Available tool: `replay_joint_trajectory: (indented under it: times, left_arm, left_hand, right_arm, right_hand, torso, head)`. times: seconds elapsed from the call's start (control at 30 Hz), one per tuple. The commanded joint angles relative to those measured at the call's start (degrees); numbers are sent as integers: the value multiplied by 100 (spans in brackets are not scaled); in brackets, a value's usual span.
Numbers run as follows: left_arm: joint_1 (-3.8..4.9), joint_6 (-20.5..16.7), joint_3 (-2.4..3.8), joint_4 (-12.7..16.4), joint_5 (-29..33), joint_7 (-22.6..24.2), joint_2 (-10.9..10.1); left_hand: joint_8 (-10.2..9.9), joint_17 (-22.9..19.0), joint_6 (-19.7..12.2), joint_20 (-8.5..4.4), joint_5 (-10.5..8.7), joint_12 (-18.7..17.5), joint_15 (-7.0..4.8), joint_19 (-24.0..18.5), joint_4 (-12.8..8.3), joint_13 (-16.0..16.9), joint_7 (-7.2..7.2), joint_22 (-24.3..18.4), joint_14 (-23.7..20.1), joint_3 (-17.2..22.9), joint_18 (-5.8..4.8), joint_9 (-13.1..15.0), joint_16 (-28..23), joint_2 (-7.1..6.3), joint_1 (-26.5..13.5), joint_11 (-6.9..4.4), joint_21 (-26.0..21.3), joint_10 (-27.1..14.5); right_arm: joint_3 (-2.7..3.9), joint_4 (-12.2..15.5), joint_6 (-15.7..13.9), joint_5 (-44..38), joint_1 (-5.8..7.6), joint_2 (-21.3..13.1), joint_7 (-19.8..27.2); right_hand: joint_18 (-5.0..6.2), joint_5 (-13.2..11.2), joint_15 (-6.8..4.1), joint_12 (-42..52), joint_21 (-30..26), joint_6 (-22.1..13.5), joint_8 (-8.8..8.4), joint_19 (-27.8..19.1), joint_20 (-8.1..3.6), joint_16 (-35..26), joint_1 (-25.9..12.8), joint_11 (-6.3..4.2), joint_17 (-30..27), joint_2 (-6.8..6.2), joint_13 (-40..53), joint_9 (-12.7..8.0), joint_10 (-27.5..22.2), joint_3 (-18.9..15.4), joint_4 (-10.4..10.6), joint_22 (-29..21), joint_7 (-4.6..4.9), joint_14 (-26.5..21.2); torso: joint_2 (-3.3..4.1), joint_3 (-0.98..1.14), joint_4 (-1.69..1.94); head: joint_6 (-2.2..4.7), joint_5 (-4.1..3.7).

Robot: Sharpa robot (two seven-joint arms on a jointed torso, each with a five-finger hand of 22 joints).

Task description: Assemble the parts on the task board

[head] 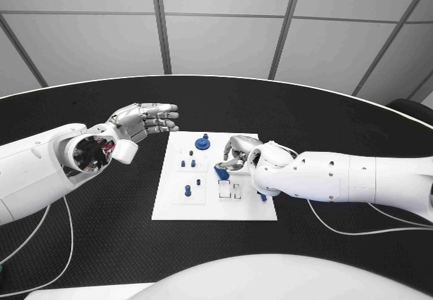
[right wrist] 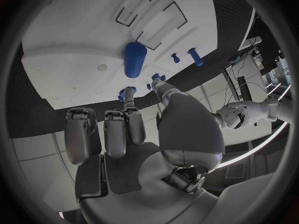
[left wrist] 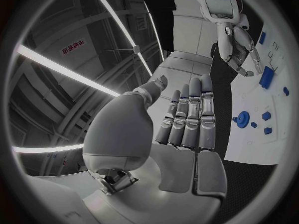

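The white task board [head: 176,209] lies mid-table. A blue block [head: 221,172] stands on it beside two empty slots [head: 230,190]; the block [right wrist: 134,58] also shows in the right wrist view. A blue round part [head: 203,144] sits near the board's far edge, and small blue pegs [head: 183,164] stand left of the block. My right hand [head: 236,153] hovers over the board just behind the block, thumb and one finger stretched toward it, holding nothing. My left hand [head: 144,122] hangs left of the board's far corner, fingers [left wrist: 190,114] straight and empty.
Another blue peg [head: 188,189] stands on the board's left side, and a blue piece [head: 263,196] lies by my right wrist. White cables [head: 361,228] trail on the black table [head: 99,250] beneath both arms.
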Motion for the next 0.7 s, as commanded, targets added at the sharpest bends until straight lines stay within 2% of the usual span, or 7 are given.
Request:
replay_joint_trajectory:
  times: [0.03, 0.23, 0.7]
  left_arm:
    - [0, -2, 0, 4, 0, 1, -3]
    - [0, -3, 0, 14, 0, 2, -7]
    - [1, -8, 0, 24, 0, 5, -11]
  left_hand:
    - [-23, 6, -30, 2, -24, 12, 18, 57, 35, -7, -12, -5, -13, 9, 68, -8, -27, 3, -31, 1, -12, -29]
    - [-23, 9, -31, 4, -24, 17, 18, 61, 44, -7, -13, -11, -13, 4, 68, -8, -27, 3, -36, 1, -21, -31]
    - [-23, 9, -31, 4, -24, 17, 18, 61, 44, -7, -13, -11, -13, 4, 68, -8, -27, 3, -36, 1, -21, -31]
  right_arm:
    - [-2, -37, 82, -1, 0, 33, -27]
    - [-4, -140, 167, -2, -1, 115, -52]
    - [-22, -367, 360, -2, -4, 286, -99]
  right_hand:
    - [-58, -38, 9, -29, -16, 66, 12, 568, 44, -20, -55, -7, 1474, 23, 1115, -9, 220, -42, -1, 1451, -10, 591]
    - [-57, -40, 6, -36, -20, 81, 18, 567, 42, -18, -59, -11, 1476, 27, 1112, -9, 217, -49, 7, 1449, -14, 592]
    - [-59, -38, -2, -39, -16, 116, 33, 568, 37, -20, -55, -21, 1473, 50, 1110, -10, 215, -54, 20, 1451, -26, 591]
  torso:
    - [5, 1, -3]
    - [3, -1, 6]
    - [-2, -3, -2]
  head:
    - [0, 5]
    - [0, 1]
    - [0, 7]
